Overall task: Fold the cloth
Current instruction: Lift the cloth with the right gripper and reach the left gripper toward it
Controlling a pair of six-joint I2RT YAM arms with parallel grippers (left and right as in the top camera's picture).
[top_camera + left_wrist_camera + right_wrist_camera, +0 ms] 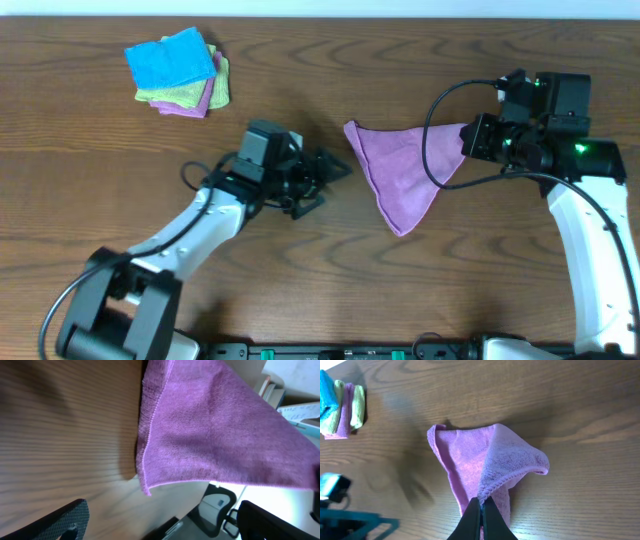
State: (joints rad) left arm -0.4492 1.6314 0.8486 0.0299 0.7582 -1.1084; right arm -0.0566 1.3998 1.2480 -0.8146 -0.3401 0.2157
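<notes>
Overhead: straight down from high on the whole counter (pixel 90 180). Left wrist: low, nearly level with it, very near the cloth (pixel 220 435) edge. Right wrist: close above, down past own fingers (pixel 469 522). Shared across all three: the cloth.

You are operating in an office-type room. Past the edge of the wood-grain table (pixel 60 435), the left wrist view shows the black and white base of the right robot arm. It also shows upright books (pixel 269 389) beside a white printed box (pixel 300 412).
</notes>
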